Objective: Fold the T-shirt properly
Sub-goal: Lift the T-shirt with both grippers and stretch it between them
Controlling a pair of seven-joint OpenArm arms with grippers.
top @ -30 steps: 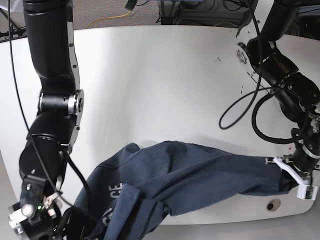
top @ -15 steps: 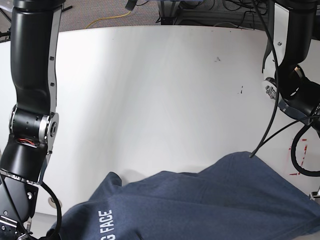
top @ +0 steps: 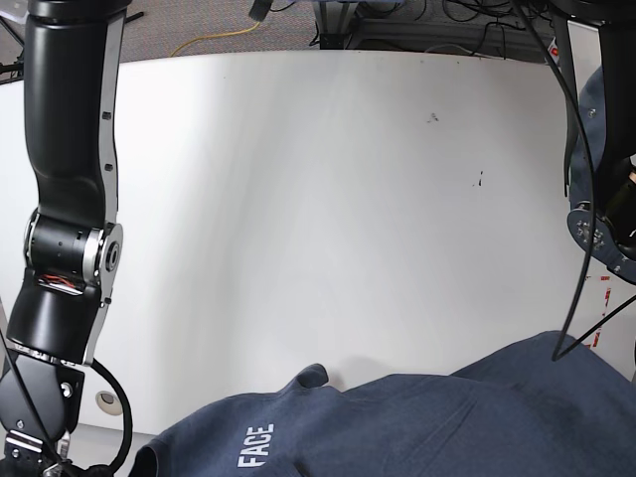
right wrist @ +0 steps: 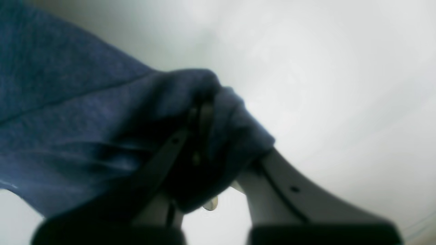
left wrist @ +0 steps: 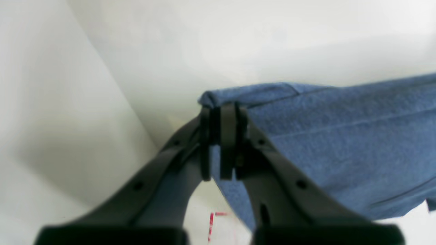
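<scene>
The dark navy T-shirt hangs stretched across the bottom of the base view, with the white word "FACE" showing at its lower left. My left gripper is shut on a hemmed corner of the T-shirt, which spreads away to the right in the left wrist view. My right gripper is shut on a bunched fold of the T-shirt, and the cloth wraps over its fingers. Neither gripper shows in the base view; only the arms do.
The white table fills the base view, with small dark specks right of centre. A red mark shows on the table below the left gripper. Cables hang by the arm on the right. A yellow cord lies on the floor behind.
The T-shirt has been lifted off the table and drawn toward the camera, now spread wide and low in the base view. Both arms rose, their grippers passing out of that view.
</scene>
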